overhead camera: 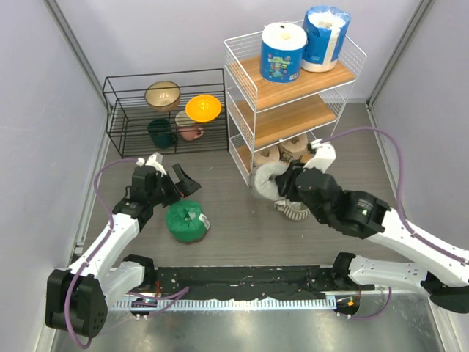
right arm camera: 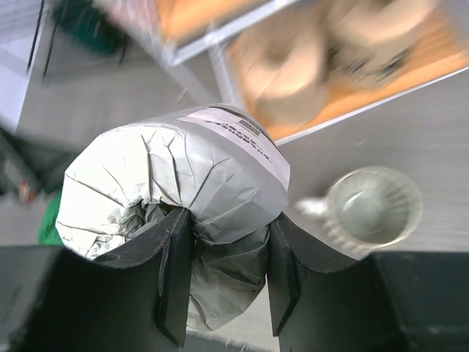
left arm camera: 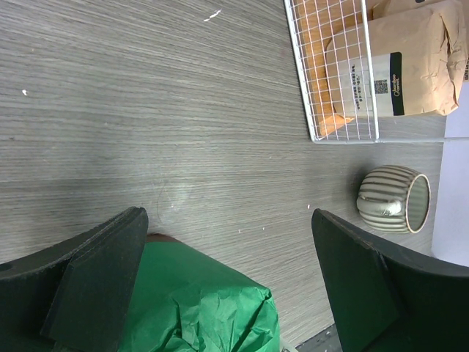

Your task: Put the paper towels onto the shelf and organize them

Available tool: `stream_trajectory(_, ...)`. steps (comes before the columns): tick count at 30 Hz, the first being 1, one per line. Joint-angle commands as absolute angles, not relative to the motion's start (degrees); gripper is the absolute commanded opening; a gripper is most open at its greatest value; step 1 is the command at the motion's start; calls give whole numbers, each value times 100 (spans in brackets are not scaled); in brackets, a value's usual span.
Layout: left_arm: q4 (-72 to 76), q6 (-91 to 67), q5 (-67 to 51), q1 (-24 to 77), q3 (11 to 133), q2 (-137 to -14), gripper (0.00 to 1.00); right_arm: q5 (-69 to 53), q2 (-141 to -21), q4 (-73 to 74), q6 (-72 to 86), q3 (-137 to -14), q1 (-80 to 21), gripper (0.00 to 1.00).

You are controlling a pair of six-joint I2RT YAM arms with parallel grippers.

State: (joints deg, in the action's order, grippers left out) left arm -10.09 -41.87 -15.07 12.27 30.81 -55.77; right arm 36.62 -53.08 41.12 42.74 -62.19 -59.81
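Note:
The white wire shelf (overhead camera: 253,110) stands at the back right. Two blue-wrapped white rolls (overhead camera: 283,51) (overhead camera: 325,37) stand on its top board. Two tan rolls (overhead camera: 295,146) lie on the bottom board, also blurred in the right wrist view (right arm camera: 293,81). My right gripper (overhead camera: 284,185) is shut on the grey roll (right arm camera: 183,183), held above the floor in front of the shelf's bottom tier (overhead camera: 265,181). The green roll (overhead camera: 185,221) lies on the table. My left gripper (overhead camera: 178,183) is open just behind it; the green wrap (left arm camera: 190,301) shows between its fingers (left arm camera: 95,279).
A ribbed grey-white mug (overhead camera: 293,211) lies under my right arm, also in the left wrist view (left arm camera: 394,199) and the right wrist view (right arm camera: 370,209). A low black wire rack (overhead camera: 165,110) with bowls and mugs stands at the back left. Grey walls close both sides.

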Motion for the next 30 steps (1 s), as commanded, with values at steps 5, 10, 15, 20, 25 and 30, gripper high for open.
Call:
stream_trajectory(5, -835, -4219, -1608, 1248, 3129, -5564, 100, 6002, -5440, 4395, 3534, -7689, -5441, 38)
stream_trajectory(10, -826, -4219, -1617, 1248, 3138, -5590, 100, 5820, -5660, 3762, 2840, -8076, -5160, 38)
stream_trajectory(15, -852, -4219, -1608, 1239, 3129, -5572, 100, 5116, -6020, 3542, 2689, -8191, -4711, 38)
stream_trajectory(20, -844, -4219, -1608, 1239, 3120, -5572, 100, 4554, -6143, 3218, 2576, -8183, -4351, 38)
stream_trajectory(25, -800, -4227, -1643, 1248, 3129, -5599, 100, 4000, -6223, 3103, 2531, -8340, -4000, 38)
stream_trajectory(30, -791, -4236, -1644, 1248, 3120, -5634, 100, 3508, -6389, 3067, 2549, -8437, -3578, 38)
